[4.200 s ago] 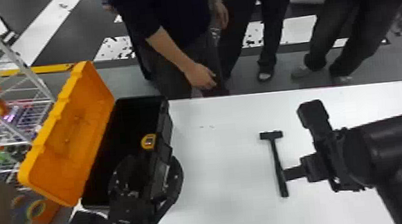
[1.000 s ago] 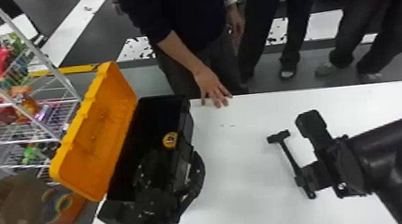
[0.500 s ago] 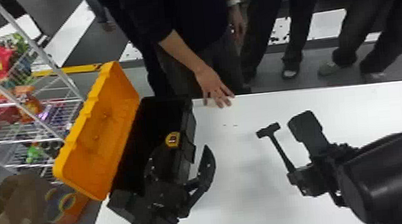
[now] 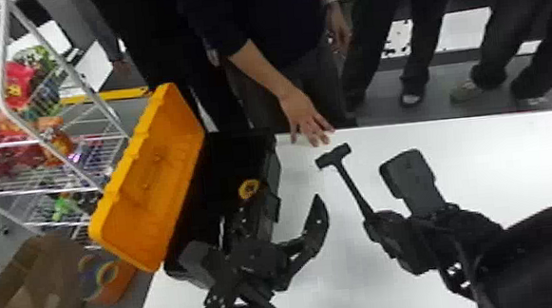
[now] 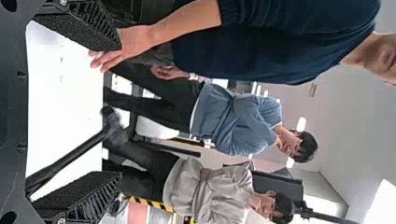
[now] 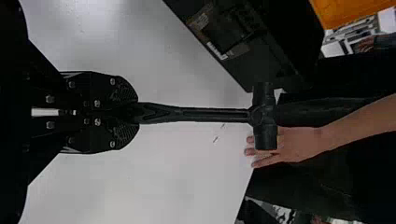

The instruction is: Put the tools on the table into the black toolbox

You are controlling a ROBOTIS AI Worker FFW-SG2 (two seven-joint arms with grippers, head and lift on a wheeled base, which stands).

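Hammer (image 4: 353, 185) held above the tabletop (image 4: 347, 273), beside the black toolbox (image 4: 269, 166). Your right hand (image 6: 136, 113) is closed on its handle; your left hand (image 5: 117, 111) stands wide, empty. Likely transfer step: next, bring it across over the open box, clear the rim.

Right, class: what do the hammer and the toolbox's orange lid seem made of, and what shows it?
The hammer: matt black, probably rubber or plastic outside, going by its dull, dark surface; metal underneath is possible. The lid: likely moulded plastic with a smooth, satin finish, judging by its even colour and shaped ridges.
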